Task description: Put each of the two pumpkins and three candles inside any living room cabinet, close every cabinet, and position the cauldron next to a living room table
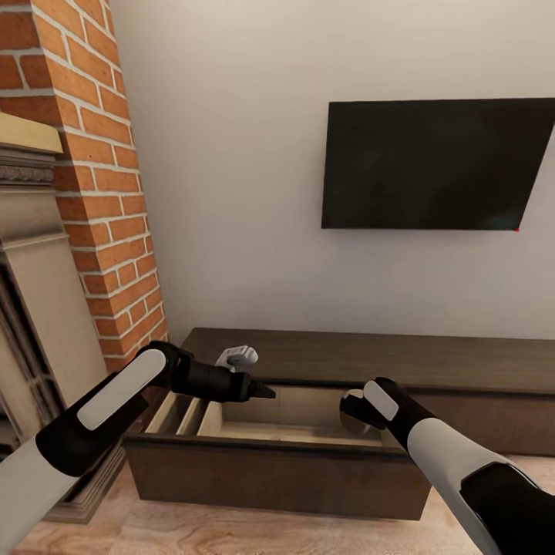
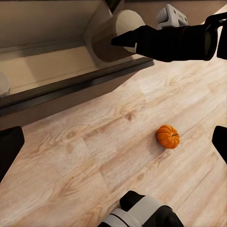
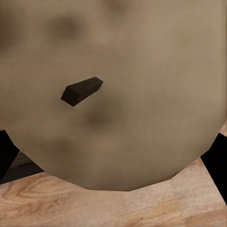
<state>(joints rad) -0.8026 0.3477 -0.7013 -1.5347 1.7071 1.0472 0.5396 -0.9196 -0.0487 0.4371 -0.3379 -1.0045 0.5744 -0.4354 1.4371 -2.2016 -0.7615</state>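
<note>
Light wood-plank floor, pale with darker grain. Standing on it against the white wall: long, low, dark brown cabinet, one drawer pulled out toward the camera, tan inside, split by upright dividers at its left end. In front of the cabinet's top, near the left end: the left arm's small white-grey wrist camera. On the bare floor in the left wrist view: one small orange pumpkin, ribbed, short dark stem, lying by itself, well apart from the drawer front. At the floor's left edge in the head view: base of a brick fireplace.
</note>
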